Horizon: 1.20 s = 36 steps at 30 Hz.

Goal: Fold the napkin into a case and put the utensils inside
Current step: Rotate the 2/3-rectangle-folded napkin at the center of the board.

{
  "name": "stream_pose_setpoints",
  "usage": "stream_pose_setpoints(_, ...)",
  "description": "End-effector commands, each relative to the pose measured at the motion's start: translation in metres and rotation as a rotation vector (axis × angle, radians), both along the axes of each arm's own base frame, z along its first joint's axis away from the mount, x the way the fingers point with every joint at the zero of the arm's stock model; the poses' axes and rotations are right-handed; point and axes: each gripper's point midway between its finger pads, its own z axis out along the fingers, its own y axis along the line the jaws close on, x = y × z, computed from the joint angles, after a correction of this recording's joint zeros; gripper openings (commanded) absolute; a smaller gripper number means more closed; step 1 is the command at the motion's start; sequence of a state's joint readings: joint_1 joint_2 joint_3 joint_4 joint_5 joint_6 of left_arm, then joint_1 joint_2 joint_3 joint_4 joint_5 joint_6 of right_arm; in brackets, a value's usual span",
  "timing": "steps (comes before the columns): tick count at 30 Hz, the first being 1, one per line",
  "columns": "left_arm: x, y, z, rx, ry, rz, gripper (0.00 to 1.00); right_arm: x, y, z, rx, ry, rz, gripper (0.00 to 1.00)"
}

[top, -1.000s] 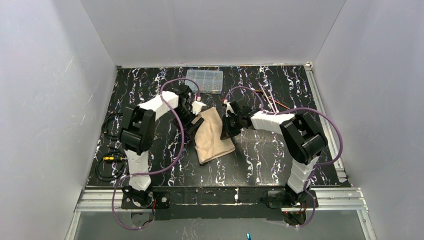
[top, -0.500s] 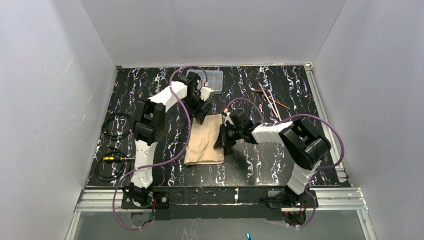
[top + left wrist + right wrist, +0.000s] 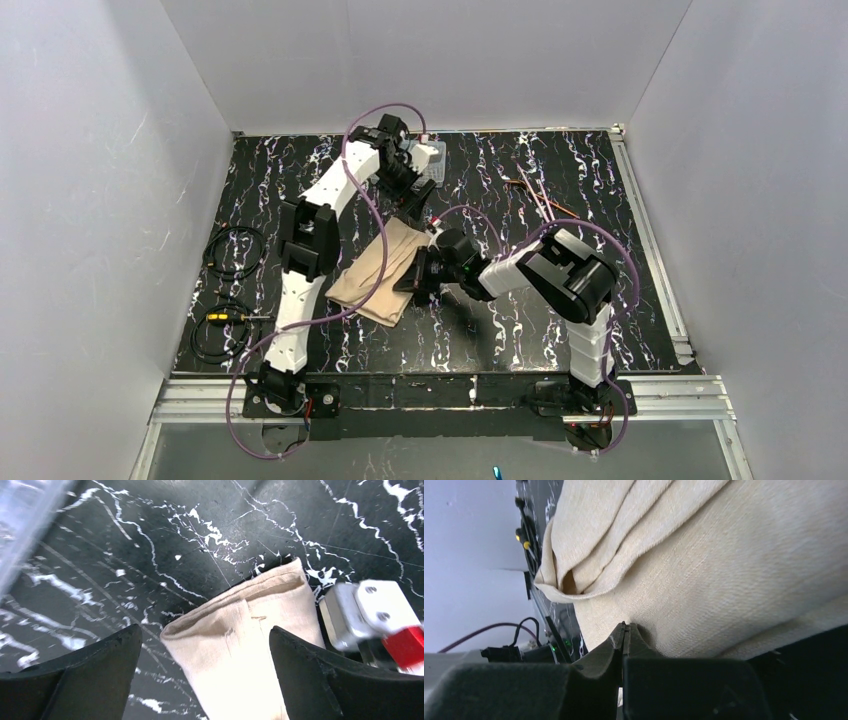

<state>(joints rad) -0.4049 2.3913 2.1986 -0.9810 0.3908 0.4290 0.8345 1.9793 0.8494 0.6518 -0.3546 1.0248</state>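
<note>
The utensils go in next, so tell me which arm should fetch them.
Left, probably. The left gripper is open and empty above the napkin, while the right gripper is shut on its edge. The utensils lie far right, though, so it is a stretch.

Robotics lab test cell — white panel walls, aluminium frame rail, black marbled tabletop, coiled cables

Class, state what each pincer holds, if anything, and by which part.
Right pincer pinches the napkin at its edge; left pincer is open, holding nothing.
</note>
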Motion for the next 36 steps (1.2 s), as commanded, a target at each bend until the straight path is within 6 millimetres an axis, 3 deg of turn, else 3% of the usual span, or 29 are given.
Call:
stream_pose_setpoints(1, 0.0, 0.016, 0.103, -0.04, -0.185, -0.01, 0.98, 0.031, -0.001, 0.044, 0.065, -0.106, -0.112, 0.07)
stream_pose_setpoints(3, -0.014, 0.03, 0.135, -0.034, -0.246, -0.023, 0.98, 0.034, -0.006, 0.06, 0.088, -0.131, -0.115, 0.08)
stream_pose_setpoints(7, -0.071, 0.058, 0.146, -0.04, -0.183, -0.048, 0.99, 0.051, -0.018, 0.075, 0.037, -0.21, -0.091, 0.09)
stream_pose_setpoints(10, -0.114, 0.081, 0.132, -0.023, -0.1, -0.036, 0.98, 0.067, -0.025, 0.071, -0.002, -0.235, -0.066, 0.08)
stream_pose_setpoints(12, -0.141, 0.099, 0.107, 0.037, -0.023, -0.016, 0.98, 0.077, -0.029, 0.06, -0.051, -0.248, -0.049, 0.08)
stream_pose_setpoints(17, -0.183, 0.127, 0.068, 0.113, 0.075, 0.081, 0.84, 0.09, -0.036, 0.044, -0.118, -0.27, -0.025, 0.07)
stream_pose_setpoints(22, -0.194, 0.135, 0.046, 0.121, 0.015, 0.168, 0.84, 0.091, -0.036, 0.031, -0.145, -0.261, -0.012, 0.07)
stream_pose_setpoints(30, -0.201, 0.147, 0.012, 0.173, 0.002, 0.143, 0.85, 0.088, -0.035, 0.011, -0.157, -0.226, 0.003, 0.06)
stream_pose_setpoints(36, -0.2, 0.147, -0.004, 0.187, 0.024, 0.135, 0.74, 0.087, -0.04, 0.003, -0.167, -0.205, -0.002, 0.06)
